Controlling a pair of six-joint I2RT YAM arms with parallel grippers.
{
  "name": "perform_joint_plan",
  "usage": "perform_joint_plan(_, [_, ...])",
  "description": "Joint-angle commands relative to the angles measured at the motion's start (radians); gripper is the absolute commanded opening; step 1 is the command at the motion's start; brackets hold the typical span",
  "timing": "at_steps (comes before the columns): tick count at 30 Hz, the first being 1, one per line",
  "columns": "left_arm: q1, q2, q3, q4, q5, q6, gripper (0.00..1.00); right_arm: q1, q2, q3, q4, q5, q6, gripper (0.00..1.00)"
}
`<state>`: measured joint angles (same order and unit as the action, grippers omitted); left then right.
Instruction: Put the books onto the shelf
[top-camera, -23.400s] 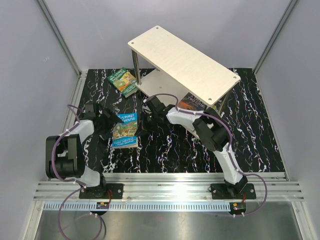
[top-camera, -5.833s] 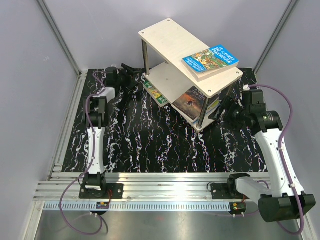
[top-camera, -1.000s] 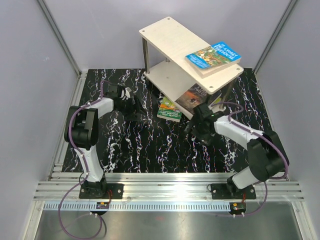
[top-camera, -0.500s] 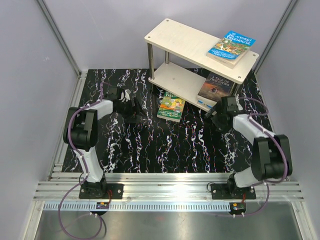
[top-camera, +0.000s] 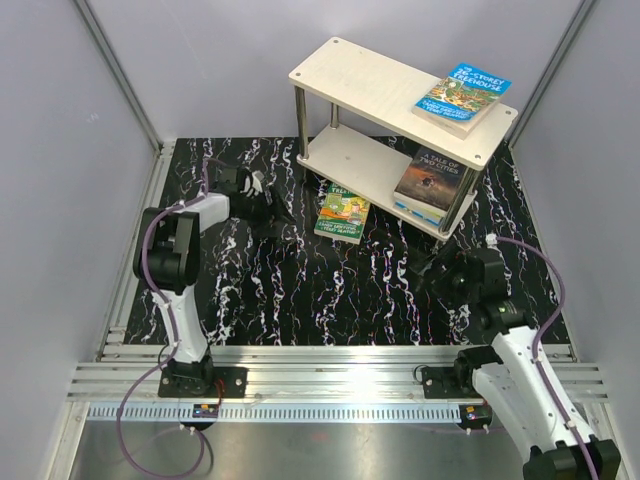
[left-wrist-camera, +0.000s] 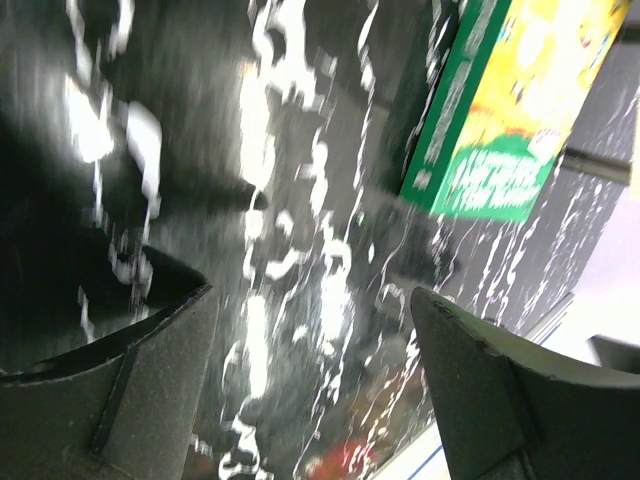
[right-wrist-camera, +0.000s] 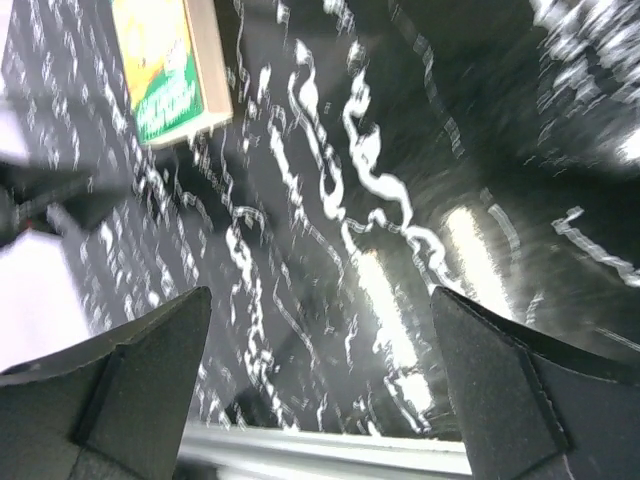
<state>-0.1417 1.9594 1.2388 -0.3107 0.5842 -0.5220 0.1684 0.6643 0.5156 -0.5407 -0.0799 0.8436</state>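
Gaping empty, the left claw stands near the green book, not touching it.

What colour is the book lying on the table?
Green with yellow artwork, that thin paperback book; best in left wrist view.

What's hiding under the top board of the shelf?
A dark brown book lies on the lower board. Another book seems to sit beneath it, mostly covered. The top board hides its far end.
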Motion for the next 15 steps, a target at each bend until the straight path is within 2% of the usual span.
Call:
perform_joint_plan(1, [0.004, 0.065, 0.092, 0.038, 0.006, -0.007, 0.81, 0.008, 0.023, -0.069, 0.131, -0.156, 0.046, 0.97])
perform_joint_plan(4, [0.002, 0.128, 0.177, 0.032, 0.003, -0.009, 0.81, 0.071, 0.177, -0.042, 0.254, -0.161, 0.014, 0.97])
perform_joint_plan(6, [0.002, 0.182, 0.247, 0.015, 0.003, -0.007, 0.81, 0.168, 0.344, 0.046, 0.314, -0.097, -0.018, 0.97])
perform_joint_plan(10, [-0.015, 0.254, 0.355, -0.024, -0.004, 0.020, 0.81, 0.267, 0.647, 0.288, 0.360, -0.012, -0.116, 0.97])
perform_joint_plan(15, [-0.065, 0.337, 0.468, -0.125, -0.024, 0.060, 0.81, 0.272, 0.970, 0.464, 0.432, 0.022, -0.155, 0.97])
